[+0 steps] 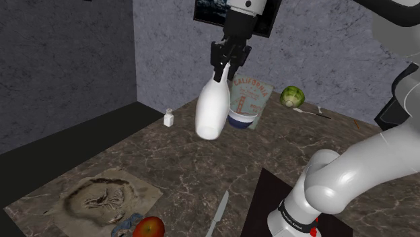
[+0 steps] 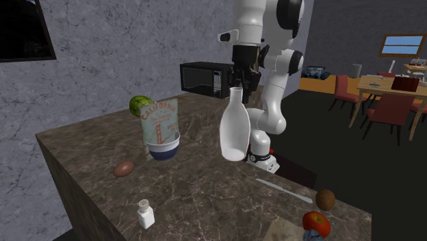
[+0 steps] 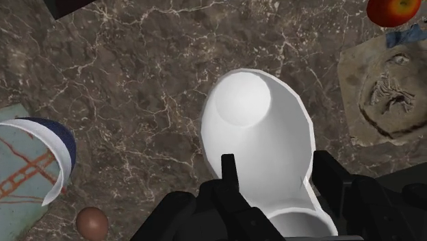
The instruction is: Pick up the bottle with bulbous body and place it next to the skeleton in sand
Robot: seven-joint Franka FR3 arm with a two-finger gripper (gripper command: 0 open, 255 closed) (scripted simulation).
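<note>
A white bottle with a bulbous body (image 1: pixel 212 111) hangs tilted in the air above the dark marble counter (image 1: pixel 182 158). My black gripper (image 1: pixel 224 66) is shut on its narrow neck. In the second exterior view the bottle (image 2: pixel 234 130) dangles below the gripper (image 2: pixel 239 85), well off the counter. The wrist view looks down the bottle (image 3: pixel 256 137) with the gripper (image 3: pixel 277 164) clasping it. The skeleton in sand (image 1: pixel 108 197) is a flat tan slab at the counter's near corner, also seen past the bottle (image 3: pixel 386 92).
A red apple (image 1: pixel 149 227) and a knife (image 1: pixel 219 214) lie near the slab. A blue-and-white bowl (image 1: pixel 242 118), a California card (image 1: pixel 252 94), a salt shaker (image 1: pixel 169 118) and a green melon (image 1: pixel 291 96) stand farther back. A brown egg-like object (image 2: pixel 124 168) lies beside the bowl.
</note>
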